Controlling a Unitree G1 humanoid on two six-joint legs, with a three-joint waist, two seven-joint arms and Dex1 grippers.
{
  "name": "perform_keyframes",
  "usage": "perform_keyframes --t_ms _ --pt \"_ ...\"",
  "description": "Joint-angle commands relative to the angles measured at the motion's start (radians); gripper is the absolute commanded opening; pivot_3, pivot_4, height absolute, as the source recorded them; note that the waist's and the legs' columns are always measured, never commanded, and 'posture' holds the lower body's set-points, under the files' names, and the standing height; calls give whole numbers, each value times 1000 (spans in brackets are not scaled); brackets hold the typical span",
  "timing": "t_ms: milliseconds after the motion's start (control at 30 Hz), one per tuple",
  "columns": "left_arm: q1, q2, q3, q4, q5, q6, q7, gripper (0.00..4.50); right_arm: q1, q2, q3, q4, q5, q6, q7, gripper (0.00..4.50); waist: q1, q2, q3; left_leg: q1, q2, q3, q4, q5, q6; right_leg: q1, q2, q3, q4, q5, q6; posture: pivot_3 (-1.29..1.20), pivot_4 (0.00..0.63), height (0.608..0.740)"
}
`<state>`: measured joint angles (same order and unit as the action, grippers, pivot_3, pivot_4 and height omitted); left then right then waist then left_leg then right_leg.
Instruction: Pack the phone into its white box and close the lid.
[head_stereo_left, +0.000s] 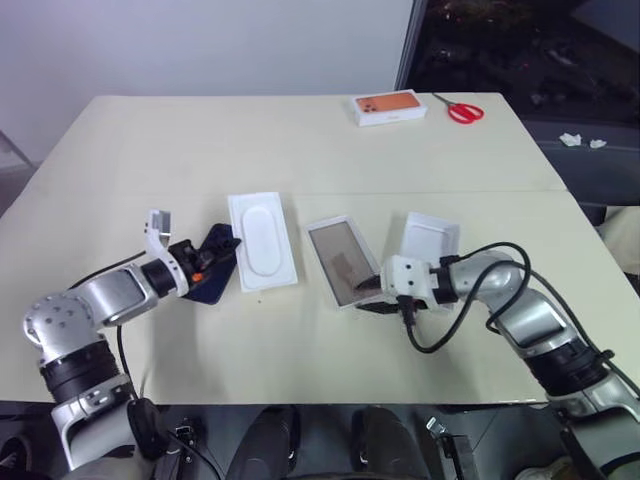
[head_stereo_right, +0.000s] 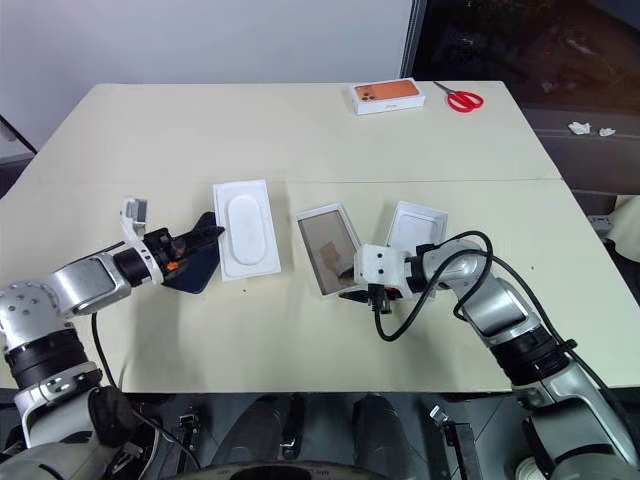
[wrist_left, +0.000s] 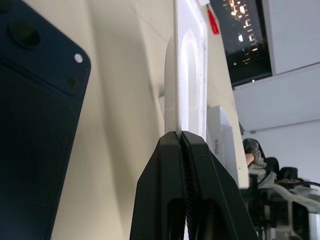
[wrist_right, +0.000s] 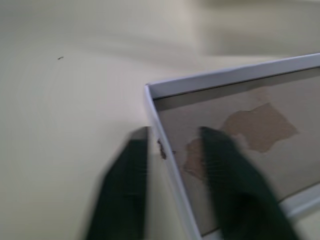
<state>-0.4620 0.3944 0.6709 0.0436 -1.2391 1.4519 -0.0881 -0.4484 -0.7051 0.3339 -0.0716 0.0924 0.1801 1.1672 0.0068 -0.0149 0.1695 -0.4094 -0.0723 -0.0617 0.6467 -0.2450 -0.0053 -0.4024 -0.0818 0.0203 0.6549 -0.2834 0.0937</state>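
- Our left gripper (head_stereo_right: 212, 235) is closed, its fingers (wrist_left: 170, 165) pinching the long edge of the box.
- The phone (head_stereo_right: 198, 272) sits just beside that gripper at the left of the frame, back showing and tilted. We cannot tell whether the two touch.
- The box (head_stereo_left: 262, 240) is held up off the table just right of the phone, its long edge between the left fingertips.
- The lid (head_stereo_left: 340, 258) lies at centre, grey inside facing up, with a narrow gap to the box.
- Our right gripper (wrist_right: 172, 132) is parted and straddles the lid's near corner: one finger outside the rim, one inside, neither pressing the wall.
- A white tray (head_stereo_left: 432, 235) lies just right of the lid, partly behind the right arm.
- The table (head_stereo_left: 200, 150) is bare across its upper half, up to an orange box (head_stereo_left: 390, 107) and scissors (head_stereo_left: 465, 110) at the upper right edge.
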Motion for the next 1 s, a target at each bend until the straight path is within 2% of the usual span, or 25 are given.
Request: perform_keyframes --t_ms 33,300,500,667,867,933,1000 --pt "4 16 6 -35 -44 -19 8 0 -26 19 1 5 -7 -23 4 34 0 0 0 0 0 0 0 0 0 0 0 0 0 0 0 0 150 740" --pt "7 25 -7 -38 -77 -34 26 0 -39 45 19 27 -38 -24 6 34 -3 -1 0 0 0 0 0 0 0 0 0 0 0 0 0 0 150 740" --pt "-6 25 -4 -20 -118 -58 55 0 -93 135 -15 40 -18 38 -62 34 -14 -1 0 0 0 0 -1 0 -1 -1 0 0 0 0 0 0 150 740" --pt "-35 33 -1 7 -173 -98 92 0 -133 204 18 45 -58 61 -122 34 -18 -1 0 0 0 -1 -1 1 -1 -1 0 0 1 0 0 0 150 740" --pt "-41 43 -34 20 -215 -131 114 0 -97 224 65 20 -62 36 -97 34 -17 -1 0 0 0 -1 -1 1 -1 -2 0 0 1 0 0 0 150 740" --pt "-34 37 -54 14 -212 -141 115 0 -102 228 69 35 -78 29 -110 587 -18 -1 0 0 0 -1 -1 1 -1 -1 0 0 1 0 0 0 150 740" --pt "-28 35 -72 10 -222 -146 117 0 -103 224 69 36 -85 19 -113 1421 -19 -1 0 0 0 -1 -1 1 -1 -1 0 0 1 0 0 0 150 740"
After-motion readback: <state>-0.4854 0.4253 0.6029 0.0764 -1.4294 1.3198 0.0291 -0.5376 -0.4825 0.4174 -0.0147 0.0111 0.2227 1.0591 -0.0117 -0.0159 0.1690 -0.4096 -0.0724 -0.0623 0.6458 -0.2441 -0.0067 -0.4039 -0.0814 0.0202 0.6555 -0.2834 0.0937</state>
